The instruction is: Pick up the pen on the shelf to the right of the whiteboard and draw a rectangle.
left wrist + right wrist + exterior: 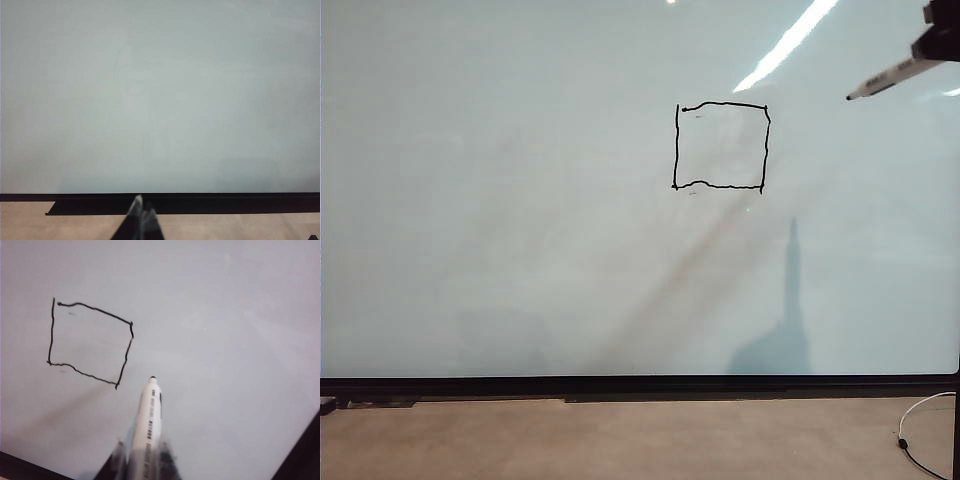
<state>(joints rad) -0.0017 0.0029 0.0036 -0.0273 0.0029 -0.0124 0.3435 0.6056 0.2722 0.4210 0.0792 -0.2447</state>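
step: drawing looks finished, rectangle [721, 146] sitting mid-whiteboard [520, 250] | right gripper [143, 456] clamping pen [890, 78] off the board's upper right corner | left gripper [142, 209] resting closed at the bottom edge | next: returning pen to shelf

whiteboard [520, 220]: glossy, smooth pale surface carrying bright streaks of reflected light; thin black matt-looking frame edge.
rectangle [721, 146]: thin black ink, matt, wobbly lines.
pen [148, 425]: smooth white plastic barrel, slight sheen, dark printed lettering, black tip.
right gripper [142, 460]: dark fingers, blurred, material unclear.
left gripper [142, 220]: dark, with pale glints.
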